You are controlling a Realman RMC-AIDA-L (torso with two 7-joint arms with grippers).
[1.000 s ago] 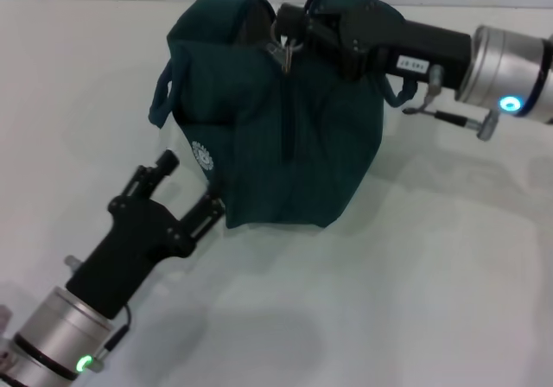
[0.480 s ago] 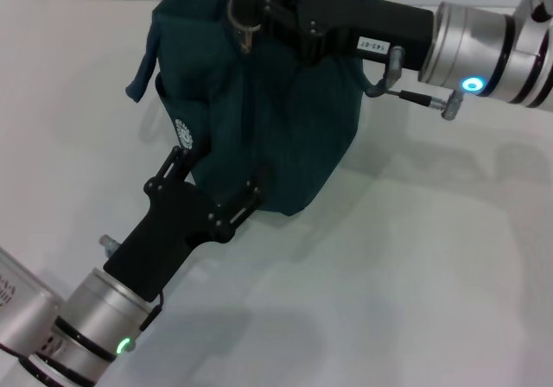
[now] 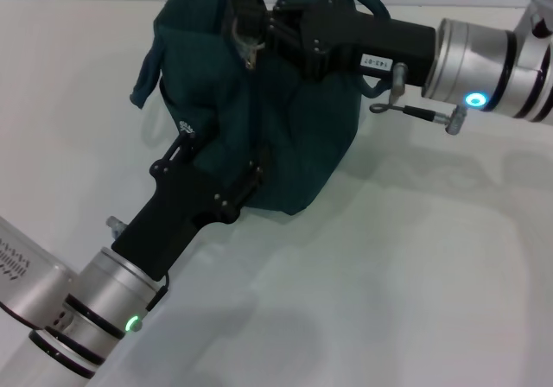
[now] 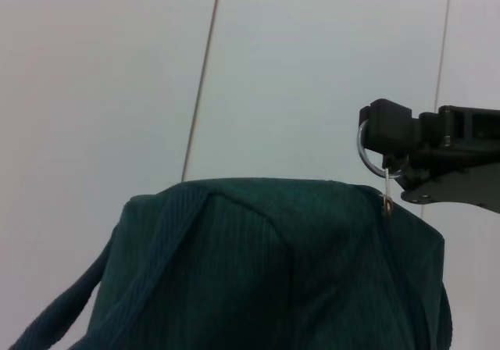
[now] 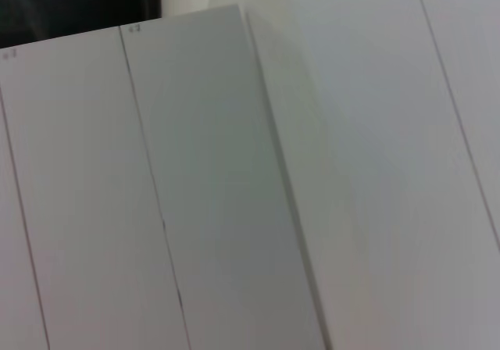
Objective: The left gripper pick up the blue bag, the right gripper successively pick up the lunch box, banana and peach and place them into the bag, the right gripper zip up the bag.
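White table [image 3: 432, 257] | right tool [image 3: 259, 37] level, pinching zipper ring [image 4: 369, 148] | blue bag [image 3: 285, 136]

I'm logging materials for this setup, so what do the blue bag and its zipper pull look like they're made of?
The blue bag looks like soft ribbed fabric, matte teal; fine parallel ridges show in the left wrist view, and it slumps and creases. The zipper pull seems metal: a thin shiny silver ring, hooked at the right pincer.
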